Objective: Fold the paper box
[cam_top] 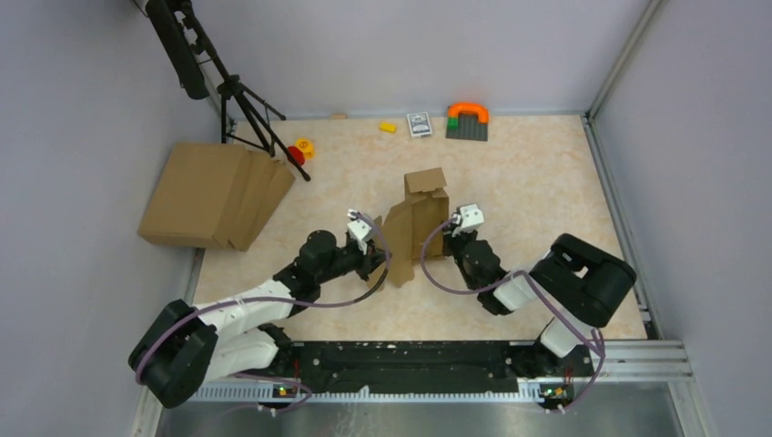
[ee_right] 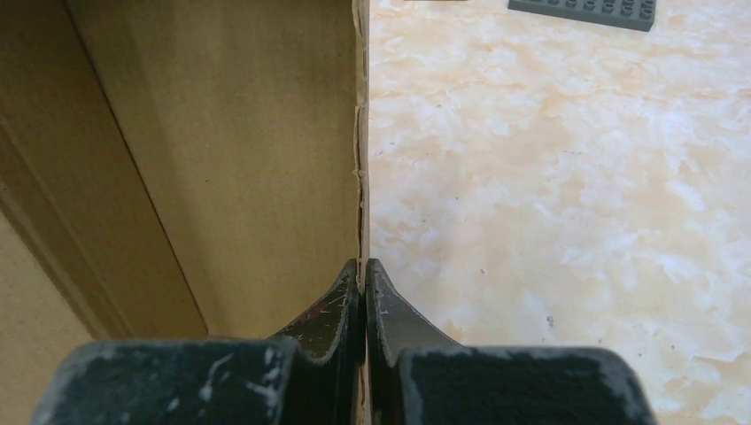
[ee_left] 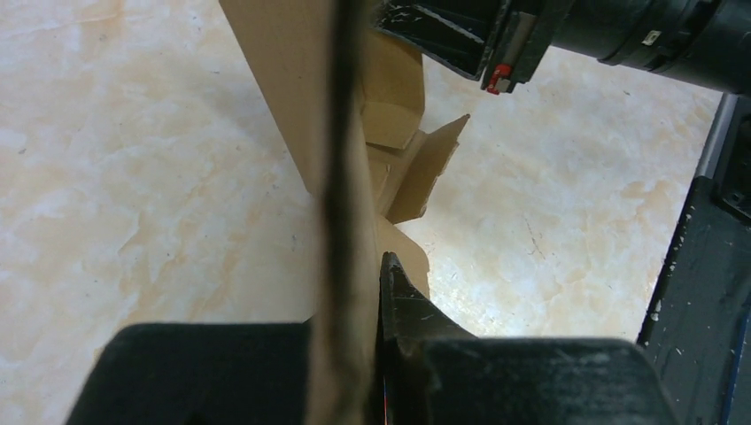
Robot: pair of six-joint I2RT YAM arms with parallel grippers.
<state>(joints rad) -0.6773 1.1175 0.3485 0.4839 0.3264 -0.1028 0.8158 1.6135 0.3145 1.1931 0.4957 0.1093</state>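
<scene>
Pinched shut on a thin wall edge, my right gripper grips the paper box, the card running straight up between the jaws. Opposite, my left gripper is clamped on another panel, seen edge-on in its wrist view. A grip on each side keeps the box standing on end at the middle of the table, between both arms. I judge this lets the panels swing about their creases. Upper flaps hang loose, so the folding looks partway at best. Further out are a pile of flat cardboard at far left, a tripod behind it, and a grey brick plate by the far edge. All are well apart from the box and not in play.
</scene>
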